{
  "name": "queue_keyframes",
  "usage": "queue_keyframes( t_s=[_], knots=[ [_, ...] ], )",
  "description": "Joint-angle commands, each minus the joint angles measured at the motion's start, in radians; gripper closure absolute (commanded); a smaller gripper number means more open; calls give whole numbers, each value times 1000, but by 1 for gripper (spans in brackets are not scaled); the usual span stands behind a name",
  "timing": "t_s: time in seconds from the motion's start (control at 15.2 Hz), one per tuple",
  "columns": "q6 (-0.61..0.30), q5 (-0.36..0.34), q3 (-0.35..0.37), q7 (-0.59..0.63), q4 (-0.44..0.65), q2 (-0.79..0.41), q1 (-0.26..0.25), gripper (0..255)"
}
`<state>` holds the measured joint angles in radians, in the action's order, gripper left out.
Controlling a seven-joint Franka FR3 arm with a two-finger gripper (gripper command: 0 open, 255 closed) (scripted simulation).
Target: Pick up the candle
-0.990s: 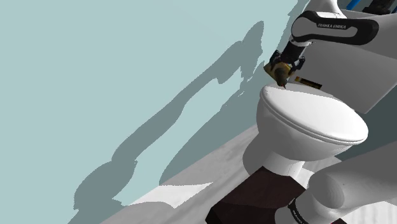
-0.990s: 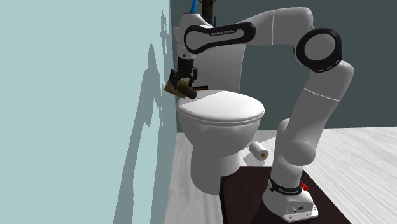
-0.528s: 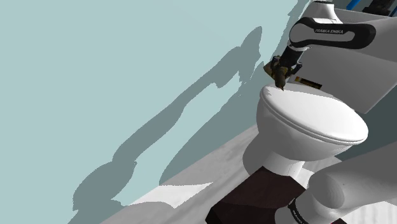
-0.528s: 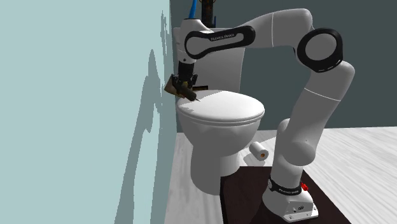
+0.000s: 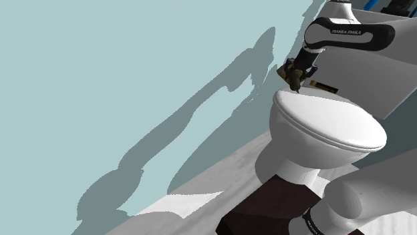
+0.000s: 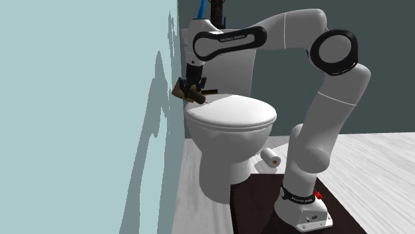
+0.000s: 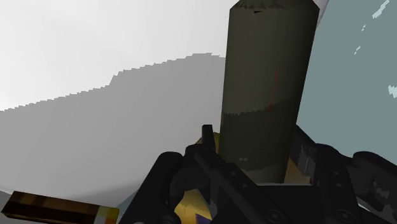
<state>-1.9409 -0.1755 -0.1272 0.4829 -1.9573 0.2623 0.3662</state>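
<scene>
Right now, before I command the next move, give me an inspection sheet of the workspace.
Surface: white toilet lid, closed.
Job's things: dark olive candle, by the lid's rear edge; whether it clears the lid, cannot tell.
Clutter: brown-and-yellow striped block behind the lid; paper roll on the floor; blue and dark items on the tank.
Grippers: gripper shut on the candle.
Cables: nothing seen.
Surroundings: pale blue-green wall, dark grey wall, dark stand.

Matt, dull candle (image 7: 267,95); smooth, faintly glossy toilet lid (image 6: 233,114)
</scene>
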Motion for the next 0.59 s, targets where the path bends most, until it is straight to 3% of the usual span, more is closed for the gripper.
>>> queue_keyframes(
  t_s=[0.0, 0.53],
  knots=[
    [14, 2, 3, -2, 21, -3, -3, 255],
    [122, 10, 4, -17, 150, -23, -6, 255]
  ],
)
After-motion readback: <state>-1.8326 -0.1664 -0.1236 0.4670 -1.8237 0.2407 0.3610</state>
